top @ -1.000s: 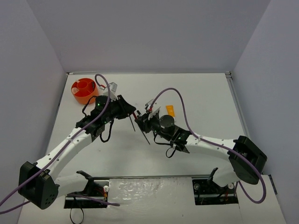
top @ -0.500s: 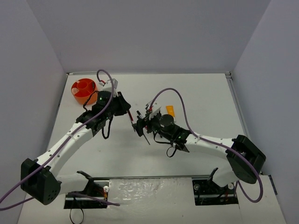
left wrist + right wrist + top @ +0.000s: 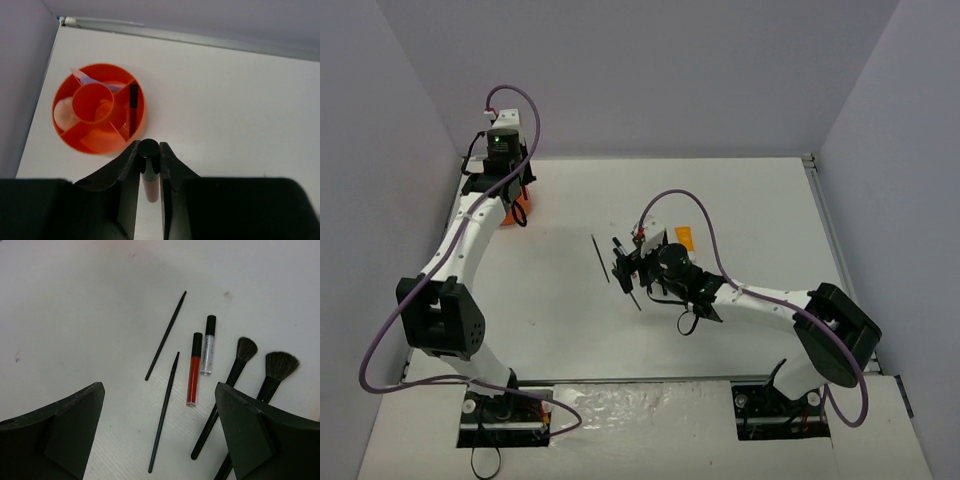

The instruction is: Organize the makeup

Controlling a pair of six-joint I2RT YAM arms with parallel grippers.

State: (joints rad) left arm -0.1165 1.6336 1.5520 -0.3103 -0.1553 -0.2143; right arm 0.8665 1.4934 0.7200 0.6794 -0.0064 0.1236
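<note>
My left gripper (image 3: 148, 150) is shut on a pink tube with a black cap (image 3: 149, 172), held just in front of the orange compartmented holder (image 3: 67, 135). The holder has a black stick (image 3: 133, 102), a lilac stick (image 3: 90, 80) and a pale round compact (image 3: 65, 110) in it. My right gripper (image 3: 159, 386) hangs open over loose makeup on the table: two thin black pencils (image 3: 165, 336) (image 3: 163, 412), a red tube (image 3: 193, 371), a clear tube (image 3: 207, 346) and two black brushes (image 3: 235, 370) (image 3: 272, 375). From above, the right gripper (image 3: 625, 265) is mid-table.
An orange-white tube (image 3: 685, 238) lies just behind the right wrist. The left arm covers most of the holder (image 3: 517, 212) at the back left corner, close to the left wall. A thin black pencil (image 3: 599, 257) lies left of the right gripper.
My left arm has swung from mid-table to the back left, carrying the pink tube to the holder. The right gripper has gone from shut to open.
</note>
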